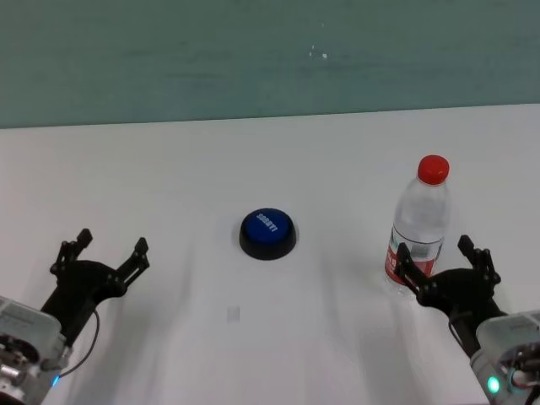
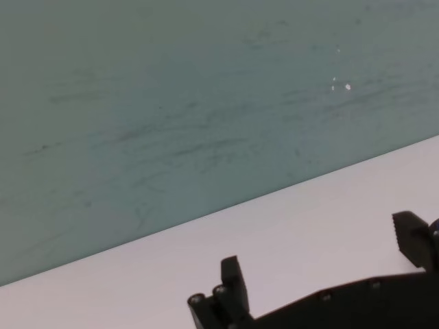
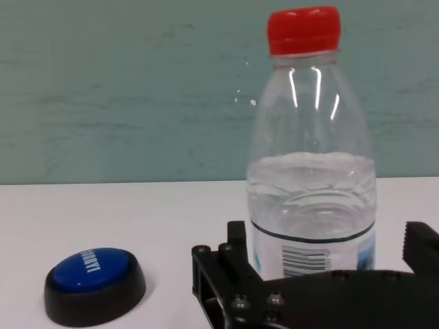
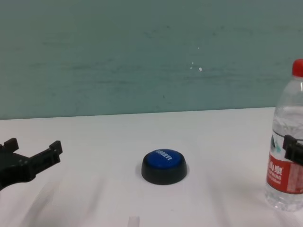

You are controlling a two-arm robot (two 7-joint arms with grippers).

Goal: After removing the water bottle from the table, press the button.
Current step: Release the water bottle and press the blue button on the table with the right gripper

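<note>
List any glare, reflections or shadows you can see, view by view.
Right wrist view: bright streaks of glare on the water bottle shoulder. Head view: faint soft shadows on the table beside the button and the bottle. Chest view: even, diffuse light. Left wrist view: no glare.

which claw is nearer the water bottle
Right. The right claw is open in front of the water bottle; the left claw hovers open far across the table.
</note>
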